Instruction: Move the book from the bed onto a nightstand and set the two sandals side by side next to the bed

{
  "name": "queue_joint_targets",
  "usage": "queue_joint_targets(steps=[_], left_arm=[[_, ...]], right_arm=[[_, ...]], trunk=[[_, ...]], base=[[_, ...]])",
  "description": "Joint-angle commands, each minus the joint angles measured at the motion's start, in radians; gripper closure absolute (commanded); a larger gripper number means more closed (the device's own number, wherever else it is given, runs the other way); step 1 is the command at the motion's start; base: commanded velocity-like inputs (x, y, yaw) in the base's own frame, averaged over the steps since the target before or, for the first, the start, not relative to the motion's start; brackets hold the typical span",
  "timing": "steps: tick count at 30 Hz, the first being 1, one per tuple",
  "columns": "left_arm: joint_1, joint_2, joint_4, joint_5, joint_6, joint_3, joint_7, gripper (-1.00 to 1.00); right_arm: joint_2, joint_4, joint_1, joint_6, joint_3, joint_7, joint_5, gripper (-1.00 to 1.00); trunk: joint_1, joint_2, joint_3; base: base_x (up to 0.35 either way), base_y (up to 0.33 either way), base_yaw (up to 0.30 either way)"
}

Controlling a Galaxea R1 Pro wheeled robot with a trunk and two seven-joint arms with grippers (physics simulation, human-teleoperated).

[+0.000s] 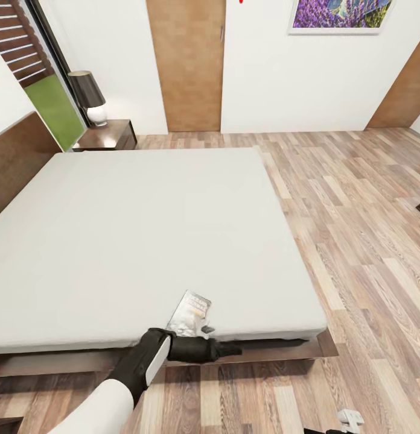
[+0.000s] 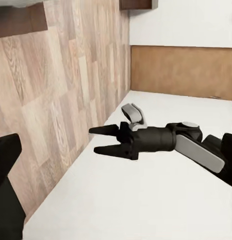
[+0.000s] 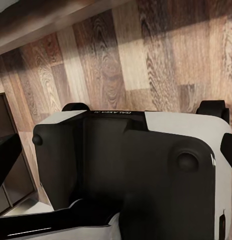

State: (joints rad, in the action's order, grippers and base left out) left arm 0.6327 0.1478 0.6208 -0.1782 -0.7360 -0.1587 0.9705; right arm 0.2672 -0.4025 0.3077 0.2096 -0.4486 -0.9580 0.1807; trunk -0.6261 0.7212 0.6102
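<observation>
The book (image 1: 189, 312) lies flat on the bed (image 1: 143, 235), at the near edge of the pale mattress. My left gripper (image 1: 234, 349) hangs just in front of that edge, a little below and to the right of the book, pointing right with nothing between its fingers. Its own dark fingers (image 2: 7, 190) sit wide apart at the frame's sides. The left wrist view also shows my right gripper (image 2: 98, 141), fingers parted and empty, aimed toward the floor. A nightstand (image 1: 110, 135) stands at the bed's far left corner. The sandals are out of view.
A black-shaded lamp (image 1: 89, 96) stands on the nightstand. The dark headboard (image 1: 20, 154) runs along the left. Wood-plank floor (image 1: 361, 241) spreads to the right of the bed, with a tan door (image 1: 189, 63) in the far wall. The right wrist view faces my own base (image 3: 131, 170).
</observation>
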Motion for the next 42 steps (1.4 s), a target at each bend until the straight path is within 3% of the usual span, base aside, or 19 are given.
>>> queue_joint_targets(steps=[1, 3, 9, 11, 17, 19, 24, 27, 28, 29, 30, 32, 33, 38, 42], left_arm=[[-0.008, 0.000, 0.000, -0.008, -0.006, -0.009, 0.000, -1.00], [-0.031, -0.001, 0.000, -0.007, -0.005, -0.032, -0.001, -1.00], [-0.091, -0.016, -0.004, -0.003, 0.015, -0.047, -0.004, -1.00], [-0.109, -0.047, -0.028, -0.003, 0.065, -0.049, -0.004, -1.00], [-0.116, -0.101, -0.134, -0.006, 0.197, -0.045, -0.004, -1.00], [-0.117, -0.147, -0.208, -0.008, 0.295, -0.044, -0.004, -1.00], [-0.117, -0.177, -0.286, -0.010, 0.379, -0.032, -0.010, -1.00], [-0.117, -0.197, -0.325, -0.010, 0.425, -0.017, -0.022, -1.00], [-0.117, -0.219, -0.350, -0.010, 0.472, 0.009, -0.061, -1.00], [-0.117, -0.224, -0.357, -0.010, 0.481, 0.018, -0.077, -1.00], [-0.117, -0.232, -0.372, -0.010, 0.496, 0.040, -0.112, -1.00], [-0.117, -0.244, -0.401, -0.010, 0.528, 0.125, -0.202, -1.00], [-0.117, -0.245, -0.405, -0.009, 0.540, 0.150, -0.218, -1.00], [-0.117, -0.248, -0.412, -0.008, 0.580, 0.192, -0.238, -1.00], [-0.117, -0.262, -0.413, -0.009, 0.589, 0.200, -0.242, -1.00]], right_arm=[[-0.001, -0.001, 0.001, 0.008, -0.009, -0.007, 0.008, -1.00], [-0.001, -0.001, 0.001, 0.008, -0.009, -0.007, 0.008, -1.00], [-0.001, -0.002, 0.001, 0.008, -0.009, -0.007, 0.008, -1.00], [0.000, -0.002, 0.001, 0.008, -0.009, -0.007, 0.008, -1.00], [-0.001, -0.002, 0.001, 0.008, -0.009, -0.007, 0.008, -1.00], [0.000, -0.002, 0.001, 0.008, -0.009, -0.007, 0.007, -1.00], [0.000, -0.002, 0.001, 0.008, -0.010, -0.008, 0.007, -1.00], [0.000, -0.002, 0.001, 0.008, -0.010, -0.008, 0.007, -1.00], [0.001, -0.002, 0.001, 0.008, -0.011, -0.008, 0.007, -1.00], [0.001, -0.002, 0.001, 0.008, -0.011, -0.008, 0.006, -1.00], [0.002, -0.002, 0.001, 0.008, -0.011, -0.008, 0.006, -1.00], [0.003, -0.002, 0.001, 0.008, -0.011, -0.008, 0.006, -1.00], [0.004, -0.002, 0.001, 0.008, -0.012, -0.008, 0.006, -1.00], [0.004, -0.003, 0.001, 0.009, -0.011, -0.013, 0.004, -1.00], [0.000, -0.012, 0.001, 0.027, -0.013, -0.019, 0.004, -1.00]], trunk=[[0.000, 0.001, 0.001], [0.000, 0.001, 0.001], [0.000, 0.001, 0.001], [0.000, 0.001, 0.001], [0.000, 0.001, 0.001], [0.000, 0.001, 0.001], [0.000, 0.001, 0.001], [0.000, 0.001, 0.001], [0.000, 0.001, 0.001], [0.000, 0.001, 0.001], [0.000, 0.001, 0.001], [0.000, 0.001, 0.001], [0.000, 0.001, 0.001], [0.000, 0.001, 0.001], [0.000, 0.001, 0.001]], base=[[0.000, 0.000, 0.000], [0.000, 0.000, 0.000], [0.000, 0.000, 0.000], [0.000, 0.000, 0.000], [0.000, 0.000, 0.000], [0.000, 0.000, 0.000], [0.000, 0.000, 0.000], [0.000, 0.000, 0.000], [0.000, 0.000, 0.000], [0.000, 0.000, 0.000], [0.000, 0.000, 0.000], [0.000, 0.000, 0.000], [0.000, 0.000, 0.000], [0.000, 0.000, 0.000], [0.000, 0.000, 0.000]])
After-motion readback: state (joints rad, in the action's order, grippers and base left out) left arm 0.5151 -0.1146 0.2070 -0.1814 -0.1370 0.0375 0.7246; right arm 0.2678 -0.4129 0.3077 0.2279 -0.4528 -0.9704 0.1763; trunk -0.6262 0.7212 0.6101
